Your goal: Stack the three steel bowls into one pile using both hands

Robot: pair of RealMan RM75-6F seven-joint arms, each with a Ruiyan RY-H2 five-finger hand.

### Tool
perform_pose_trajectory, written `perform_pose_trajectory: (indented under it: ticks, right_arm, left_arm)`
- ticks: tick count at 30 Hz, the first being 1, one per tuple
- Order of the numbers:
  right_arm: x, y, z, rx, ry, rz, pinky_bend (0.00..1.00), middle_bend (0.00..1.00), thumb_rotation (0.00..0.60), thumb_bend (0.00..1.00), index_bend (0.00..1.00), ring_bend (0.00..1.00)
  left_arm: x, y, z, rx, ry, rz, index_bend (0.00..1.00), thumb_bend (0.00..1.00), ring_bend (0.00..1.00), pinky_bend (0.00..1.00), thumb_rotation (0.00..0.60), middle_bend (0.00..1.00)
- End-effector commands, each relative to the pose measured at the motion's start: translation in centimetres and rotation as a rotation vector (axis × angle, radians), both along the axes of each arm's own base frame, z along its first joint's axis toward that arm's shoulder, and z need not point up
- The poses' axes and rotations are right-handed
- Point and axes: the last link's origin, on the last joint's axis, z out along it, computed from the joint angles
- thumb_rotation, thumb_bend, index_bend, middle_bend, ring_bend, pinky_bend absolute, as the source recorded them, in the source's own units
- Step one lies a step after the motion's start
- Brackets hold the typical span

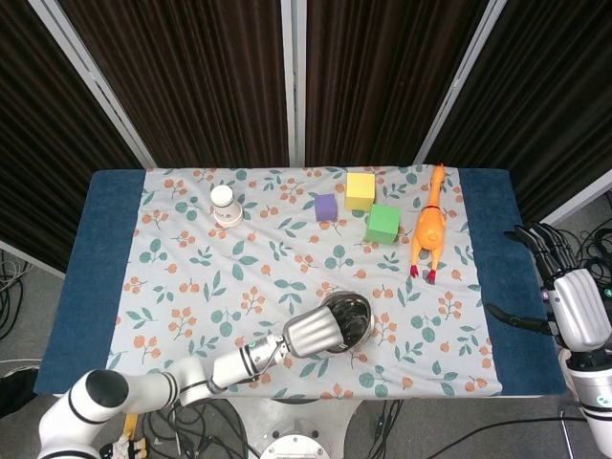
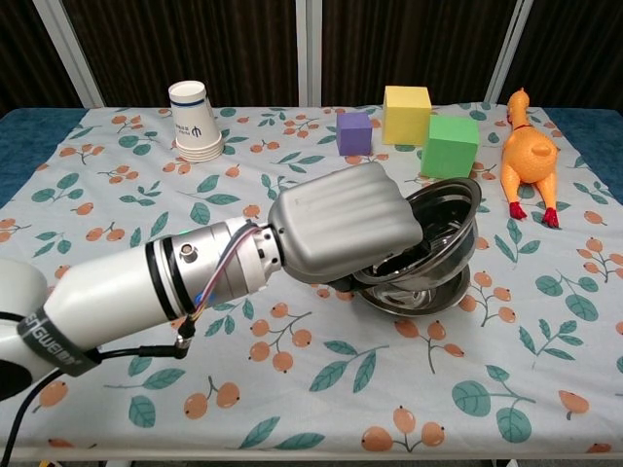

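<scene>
My left hand (image 2: 341, 226) grips a steel bowl (image 2: 446, 222) by its rim. The bowl is tilted, with its open side facing up and left, toward the hand. It sits partly inside a second steel bowl (image 2: 417, 295) that rests upright on the cloth at centre right. In the head view the left hand (image 1: 318, 331) covers only the left part of the held bowl, and only two bowls show. My right hand (image 1: 578, 308) hovers beyond the table's right edge with its fingers spread and nothing in it. It is absent from the chest view.
A stack of paper cups (image 2: 192, 119) stands at the back left. A purple cube (image 2: 354, 132), a yellow cube (image 2: 406, 113) and a green cube (image 2: 450, 146) sit behind the bowls. An orange rubber chicken (image 2: 526, 156) lies at the right.
</scene>
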Motion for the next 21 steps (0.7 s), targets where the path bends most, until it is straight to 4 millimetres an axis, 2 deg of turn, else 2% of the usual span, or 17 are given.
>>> perform_pose_trajectory:
  ticks: [1, 4, 8, 11, 14, 18, 21]
  right_arm:
    - [0.0, 0.0, -0.1, 0.001, 0.003, 0.002, 0.00, 0.18, 0.600, 0.00, 0.02, 0.00]
    - [0.0, 0.0, -0.2, 0.002, 0.006, 0.000, 0.00, 0.18, 0.600, 0.00, 0.02, 0.00]
    - [0.0, -0.2, -0.2, 0.008, 0.001, -0.005, 0.00, 0.18, 0.600, 0.00, 0.02, 0.00]
    - [0.1, -0.2, -0.4, 0.013, 0.000, -0.004, 0.00, 0.18, 0.600, 0.00, 0.02, 0.00]
    - [0.2, -0.1, -0.5, 0.014, 0.002, -0.002, 0.00, 0.18, 0.600, 0.00, 0.02, 0.00]
    - [0.4, -0.1, -0.6, 0.018, 0.003, 0.003, 0.00, 0.18, 0.600, 0.00, 0.02, 0.00]
    - [0.5, 0.0, -1.1, 0.034, 0.019, 0.009, 0.00, 0.18, 0.600, 0.00, 0.02, 0.00]
  left_arm:
    - [0.3, 0.6, -0.6, 0.026, -0.006, -0.003, 0.69, 0.37, 0.61, 0.70, 0.600, 0.72]
    - [-0.2, 1.2, -0.6, 0.040, 0.003, -0.003, 0.67, 0.35, 0.60, 0.69, 0.600, 0.70]
    - [-0.9, 1.3, 0.0, 0.006, 0.007, -0.042, 0.47, 0.23, 0.46, 0.56, 0.600, 0.53]
    - [-1.0, 1.5, 0.4, 0.001, -0.008, -0.052, 0.42, 0.21, 0.42, 0.52, 0.600, 0.49]
    - [-0.8, 1.9, 1.2, 0.019, -0.029, -0.055, 0.41, 0.20, 0.41, 0.51, 0.600, 0.48]
    - [-1.3, 3.5, 3.7, 0.087, -0.038, -0.025, 0.41, 0.20, 0.41, 0.51, 0.600, 0.48]
    - [-3.5, 4.7, 6.8, 0.155, -0.043, 0.060, 0.41, 0.20, 0.41, 0.51, 0.600, 0.47]
